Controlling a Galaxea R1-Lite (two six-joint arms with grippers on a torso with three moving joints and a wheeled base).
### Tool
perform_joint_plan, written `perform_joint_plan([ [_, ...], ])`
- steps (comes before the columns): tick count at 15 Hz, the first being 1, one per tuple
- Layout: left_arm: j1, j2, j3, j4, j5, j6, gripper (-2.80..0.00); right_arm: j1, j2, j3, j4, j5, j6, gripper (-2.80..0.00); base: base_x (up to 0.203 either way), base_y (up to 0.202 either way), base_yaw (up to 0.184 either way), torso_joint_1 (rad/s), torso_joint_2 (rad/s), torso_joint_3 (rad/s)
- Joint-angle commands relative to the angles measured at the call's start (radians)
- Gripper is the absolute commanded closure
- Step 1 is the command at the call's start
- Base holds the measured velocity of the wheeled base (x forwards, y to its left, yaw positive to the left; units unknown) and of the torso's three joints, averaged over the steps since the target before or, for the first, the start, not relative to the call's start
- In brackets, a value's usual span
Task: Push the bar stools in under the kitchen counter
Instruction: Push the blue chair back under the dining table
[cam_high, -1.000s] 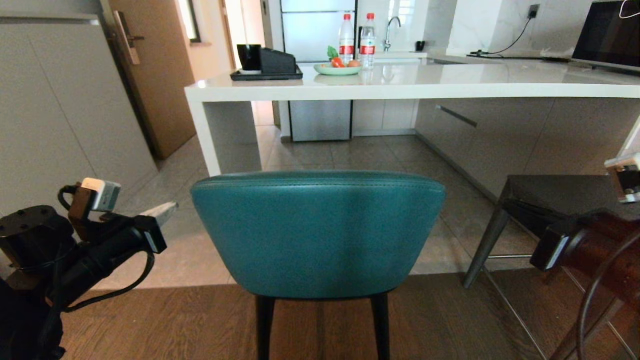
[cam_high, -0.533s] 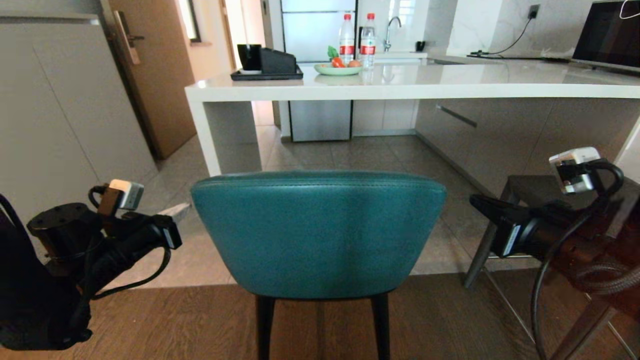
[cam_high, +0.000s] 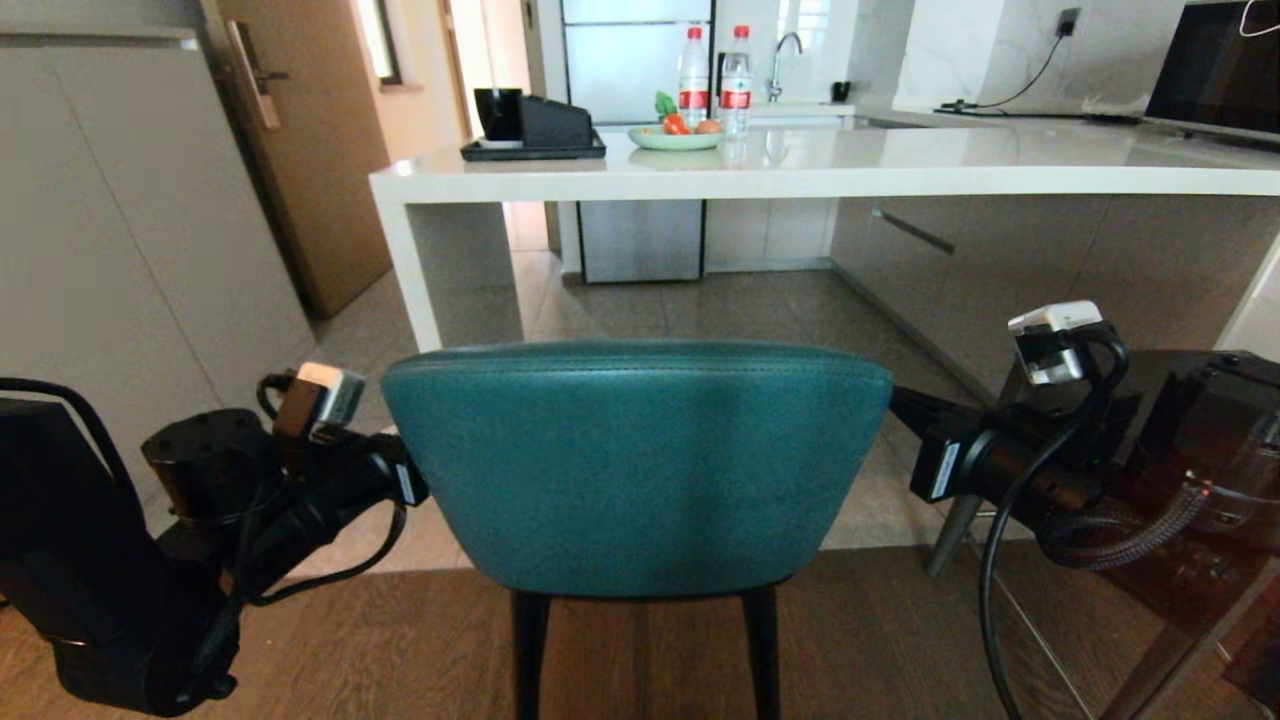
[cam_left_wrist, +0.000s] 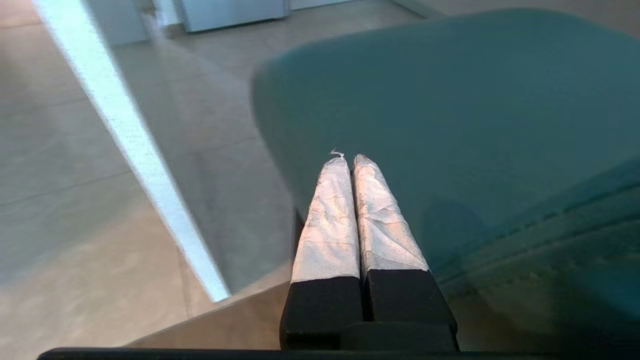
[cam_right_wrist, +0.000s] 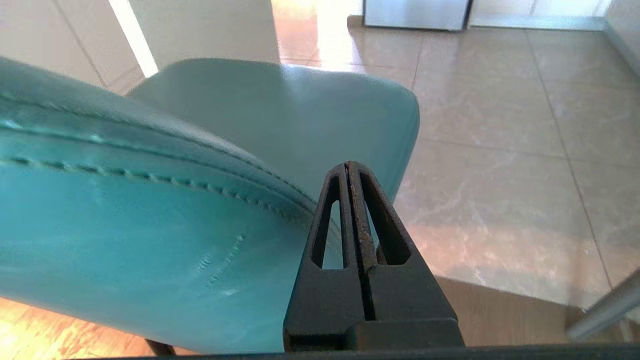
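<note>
Stools number two in the head view: a teal stool (cam_high: 636, 465), smooth stitched leather with a rounded back and thin black legs, stands centre, short of the glossy white surface (cam_high: 800, 165); a dark grey stool (cam_high: 1090, 395), angular, stands at right. Left gripper (cam_left_wrist: 348, 159): two taped jaws together beside the teal back. Right gripper (cam_right_wrist: 348, 167): two black slotted jaws together at its other edge.
</note>
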Motion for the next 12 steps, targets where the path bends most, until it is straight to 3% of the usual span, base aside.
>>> perform_joint_plan([
  [1, -0.045, -0.045, 0.004, -0.003, 0.018, 0.0, 0.0, 0.002, 0.008, -0.001, -0.007, 0.0, 0.0, 0.0, 0.0, 0.0, 0.0, 0.0, 0.0, 0.0],
  [3, -0.074, -0.087, 0.009, 0.048, 0.04, -0.001, 0.0, 0.006, 0.009, -0.002, -0.007, 0.0, 0.0, 0.0, 0.0, 0.0, 0.0, 0.0, 0.0, 0.0],
  [12, -0.074, -0.081, 0.008, 0.022, 0.058, 0.003, 0.0, 0.018, 0.014, -0.002, -0.007, -0.002, -0.001, 0.0, 0.0, 0.0, 0.0, 0.0, 0.0, 0.0],
])
